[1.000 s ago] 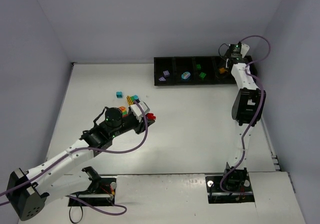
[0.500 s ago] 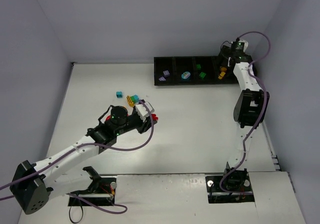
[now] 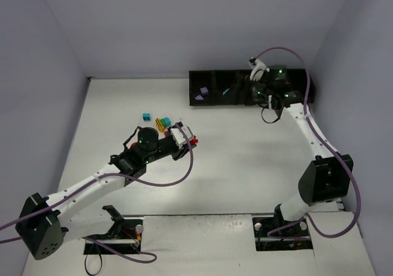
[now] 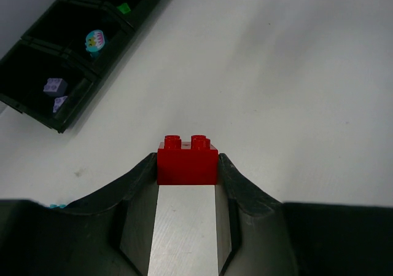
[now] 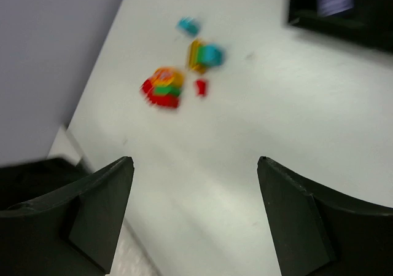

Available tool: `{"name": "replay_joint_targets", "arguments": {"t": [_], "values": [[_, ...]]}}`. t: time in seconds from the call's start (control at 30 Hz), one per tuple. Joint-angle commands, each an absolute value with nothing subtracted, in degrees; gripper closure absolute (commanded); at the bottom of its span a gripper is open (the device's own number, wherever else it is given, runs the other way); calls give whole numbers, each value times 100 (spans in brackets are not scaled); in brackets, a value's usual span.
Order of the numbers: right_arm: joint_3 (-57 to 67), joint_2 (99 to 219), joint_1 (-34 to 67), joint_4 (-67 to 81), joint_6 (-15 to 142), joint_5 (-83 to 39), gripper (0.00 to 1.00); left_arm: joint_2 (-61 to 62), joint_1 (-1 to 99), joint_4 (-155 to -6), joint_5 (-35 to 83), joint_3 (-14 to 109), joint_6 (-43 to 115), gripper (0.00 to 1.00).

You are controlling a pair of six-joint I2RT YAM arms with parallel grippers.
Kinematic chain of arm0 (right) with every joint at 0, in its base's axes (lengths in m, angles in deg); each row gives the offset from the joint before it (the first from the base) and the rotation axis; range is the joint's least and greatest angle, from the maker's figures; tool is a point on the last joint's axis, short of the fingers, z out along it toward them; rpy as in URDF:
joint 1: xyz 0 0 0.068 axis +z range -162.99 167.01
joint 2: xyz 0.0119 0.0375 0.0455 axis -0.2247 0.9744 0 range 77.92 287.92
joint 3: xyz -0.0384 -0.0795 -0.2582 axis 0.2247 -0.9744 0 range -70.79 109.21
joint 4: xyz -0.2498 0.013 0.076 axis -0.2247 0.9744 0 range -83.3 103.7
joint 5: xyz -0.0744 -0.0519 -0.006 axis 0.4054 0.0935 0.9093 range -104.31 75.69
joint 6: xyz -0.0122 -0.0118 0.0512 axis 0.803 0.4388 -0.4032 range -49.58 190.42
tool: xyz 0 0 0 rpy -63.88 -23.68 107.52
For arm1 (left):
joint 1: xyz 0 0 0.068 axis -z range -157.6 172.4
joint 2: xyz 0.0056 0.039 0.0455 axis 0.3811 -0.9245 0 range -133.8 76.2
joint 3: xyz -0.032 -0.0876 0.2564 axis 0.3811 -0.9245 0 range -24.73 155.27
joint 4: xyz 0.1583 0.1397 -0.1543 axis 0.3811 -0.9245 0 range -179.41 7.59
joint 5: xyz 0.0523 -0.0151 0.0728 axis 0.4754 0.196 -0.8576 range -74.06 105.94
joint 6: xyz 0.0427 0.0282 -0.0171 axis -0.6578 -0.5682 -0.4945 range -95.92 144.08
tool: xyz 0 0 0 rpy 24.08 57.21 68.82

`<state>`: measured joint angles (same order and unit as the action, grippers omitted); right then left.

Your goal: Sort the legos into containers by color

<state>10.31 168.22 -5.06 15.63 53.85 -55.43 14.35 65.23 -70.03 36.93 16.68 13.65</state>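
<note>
My left gripper [image 3: 188, 142] is shut on a red studded brick [image 3: 193, 141], held well above the table left of centre. In the left wrist view the red brick [image 4: 187, 163] sits squeezed between both fingertips. The black tray of bins [image 3: 209, 102] lies along the far edge. It holds lilac bricks [image 3: 201, 93] and a teal piece [image 3: 227, 92]. They also show in the left wrist view as lilac bricks [image 4: 54, 86], a teal piece [image 4: 94, 40] and a green brick [image 4: 124, 8]. My right gripper [image 3: 244, 93] hovers over the tray's middle bins, open and empty [image 5: 194, 162].
Loose bricks lie on the table's left half: a teal one [image 3: 146, 116] and a yellow and teal group [image 3: 163, 123]. The right wrist view shows them blurred: a red, yellow and green heap [image 5: 163, 86] and a teal and yellow pair [image 5: 206, 55]. Walls close off three sides.
My left gripper has carried the red brick a little to the right. My right arm has swung from the tray's right end to its middle, and its elbow has risen and come toward the front.
</note>
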Motion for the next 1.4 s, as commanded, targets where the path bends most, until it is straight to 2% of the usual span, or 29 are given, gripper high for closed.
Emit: {"name": "replay_joint_targets", "arguments": {"t": [0.0,0.2,0.67,0.87,1.37], "values": [[490,16406,-25,1391,5259,-7142,21,1459,6476,-6422,3844,2088,1020,100],[49,15817,599,1382,5293,-7478,14,1432,6459,-6422,3800,2220,914,100],[-4,15878,1294,1391,5408,-7259,17,1151,6441,-6237,4266,2563,1432,100],[84,15992,1373,1373,5390,-7197,24,1107,6441,-6167,4362,2589,1617,100],[75,16142,1443,1206,5241,-7065,50,1072,6450,-6079,4450,2563,1670,100]]}}
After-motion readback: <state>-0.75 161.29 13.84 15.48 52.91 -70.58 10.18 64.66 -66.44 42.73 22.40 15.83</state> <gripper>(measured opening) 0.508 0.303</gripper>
